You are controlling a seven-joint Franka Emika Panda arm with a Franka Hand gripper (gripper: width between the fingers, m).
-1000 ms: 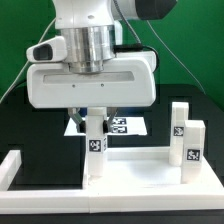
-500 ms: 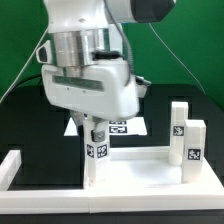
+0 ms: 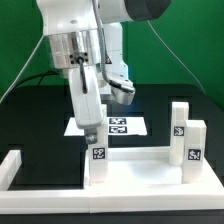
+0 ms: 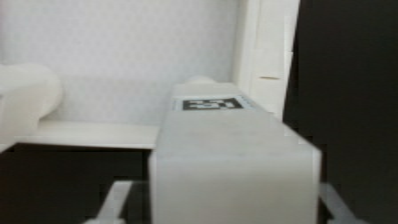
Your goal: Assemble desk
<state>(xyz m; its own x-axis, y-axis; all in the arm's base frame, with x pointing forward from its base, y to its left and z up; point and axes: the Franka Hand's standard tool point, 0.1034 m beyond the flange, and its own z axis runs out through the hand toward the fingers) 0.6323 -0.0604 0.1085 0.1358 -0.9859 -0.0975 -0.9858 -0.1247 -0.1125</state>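
The desk top (image 3: 140, 172) lies flat at the front of the table, a wide white tray. Two white legs (image 3: 194, 148) with black-and-white tags stand upright at its end on the exterior view's right. A third leg (image 3: 98, 160) stands upright at the corner on the exterior view's left. My gripper (image 3: 93, 135) comes down from above and is shut on that leg's upper part. In the wrist view the held leg (image 4: 231, 150) fills the middle, its tag facing the camera, with a finger (image 4: 116, 198) on each side of it. The leg's lower end is hidden.
The marker board (image 3: 127, 125) lies flat behind the desk top. A long white border bar (image 3: 12, 168) runs along the exterior view's left and turns along the front edge. A green backdrop stands behind the black table.
The hand has turned about its upright axis, from broadside to nearly edge-on in the exterior view, and the held leg turned with it. The leg has stayed at the same corner.
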